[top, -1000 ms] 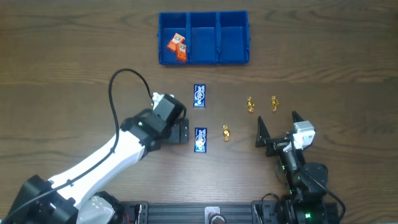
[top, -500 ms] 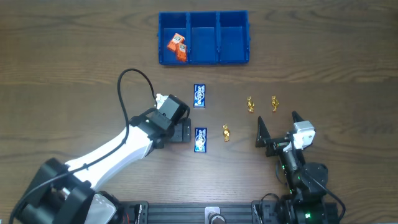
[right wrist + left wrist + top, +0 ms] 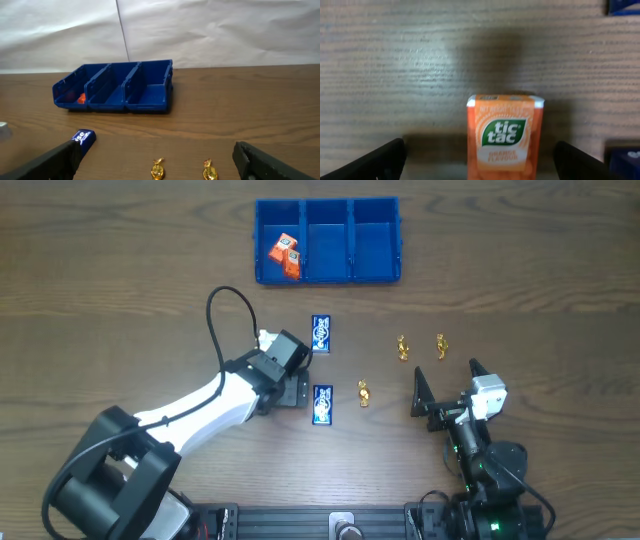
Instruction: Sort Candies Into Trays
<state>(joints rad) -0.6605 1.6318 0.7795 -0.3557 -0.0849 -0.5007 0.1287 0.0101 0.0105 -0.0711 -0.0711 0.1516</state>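
An orange candy box point(image 3: 504, 137) lies on the wooden table between the wide-apart fingers of my left gripper point(image 3: 480, 147), which is open and not touching it. From above, the left gripper point(image 3: 293, 392) sits low over the table just left of a blue candy pack point(image 3: 322, 404), hiding the box. A second blue pack point(image 3: 321, 334) lies farther up. Three gold candies point(image 3: 402, 347) lie to the right. The blue three-compartment tray point(image 3: 328, 275) holds orange candies point(image 3: 285, 255) in its left compartment. My right gripper point(image 3: 446, 372) stands open near the gold candies, holding nothing.
In the right wrist view the tray point(image 3: 115, 87) stands at the back of the table before a white wall. A blue pack point(image 3: 84, 139) and two gold candies point(image 3: 158, 170) lie closer. The tray's middle and right compartments hold nothing.
The left arm has swung its gripper to the right, closer to the blue packs. The right arm has not moved.
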